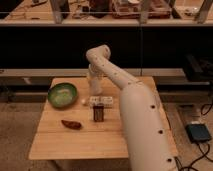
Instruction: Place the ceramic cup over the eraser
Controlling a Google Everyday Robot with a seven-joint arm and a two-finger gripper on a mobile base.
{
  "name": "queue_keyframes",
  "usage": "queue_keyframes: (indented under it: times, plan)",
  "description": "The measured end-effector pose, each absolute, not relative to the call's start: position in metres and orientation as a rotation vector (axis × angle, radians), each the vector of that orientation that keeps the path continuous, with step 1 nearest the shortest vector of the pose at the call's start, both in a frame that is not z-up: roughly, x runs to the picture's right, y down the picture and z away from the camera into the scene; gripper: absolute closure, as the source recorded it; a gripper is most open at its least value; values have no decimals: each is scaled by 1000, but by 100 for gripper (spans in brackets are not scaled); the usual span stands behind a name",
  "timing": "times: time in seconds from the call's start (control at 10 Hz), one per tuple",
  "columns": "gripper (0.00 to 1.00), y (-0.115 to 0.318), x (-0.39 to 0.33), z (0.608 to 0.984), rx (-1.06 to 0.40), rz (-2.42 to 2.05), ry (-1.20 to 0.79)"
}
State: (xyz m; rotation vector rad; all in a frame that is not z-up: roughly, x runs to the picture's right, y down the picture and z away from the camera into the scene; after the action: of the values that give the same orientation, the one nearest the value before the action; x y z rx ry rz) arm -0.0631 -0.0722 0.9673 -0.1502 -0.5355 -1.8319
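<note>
The white arm (135, 107) rises from the lower right, sweeps up over the wooden counter (80, 142) to a bend near the far edge, then drops straight down. The hand (94, 80) hangs there, low over the back of the counter, behind everything else on it. Whether it is spread or pinching, I cannot tell: hand and load blur into one pale shape.

That pale shape at its tip is where the ceramic cup (93, 88) sits, at the hand's lower end, right by the counter's far side. I cannot tell whether it rests on the wood or hangs just above it.

Nearer to us lies a long white box with dark marks (101, 101), crosswise, just in front of the cup. Just in front of that box stands the eraser (98, 113), a small dark block, upright, uncovered, close to the arm's flank. So the box lies between cup and eraser.

Off to the left sits the green bowl (62, 95), with a small pale packet (84, 102) between it and the box. A dark reddish-brown lump (71, 124) lies in front of the bowl, apart from the eraser.

On the floor at right sits a grey-blue box (199, 132) with cables.
</note>
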Motion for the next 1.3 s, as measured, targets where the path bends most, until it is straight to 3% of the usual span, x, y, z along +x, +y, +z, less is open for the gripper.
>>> queue_keyframes:
  times: [0.4,0.7,0.8,1.3]
  plan:
    - [72,-75,-67,956,-158,-1838,-562]
    - [97,-85,-69,933,-122,-1837,-604]
    - [100,-88,-68,922,-116,-1844,-612]
    - [100,-94,-70,842,-75,-1897,-689]
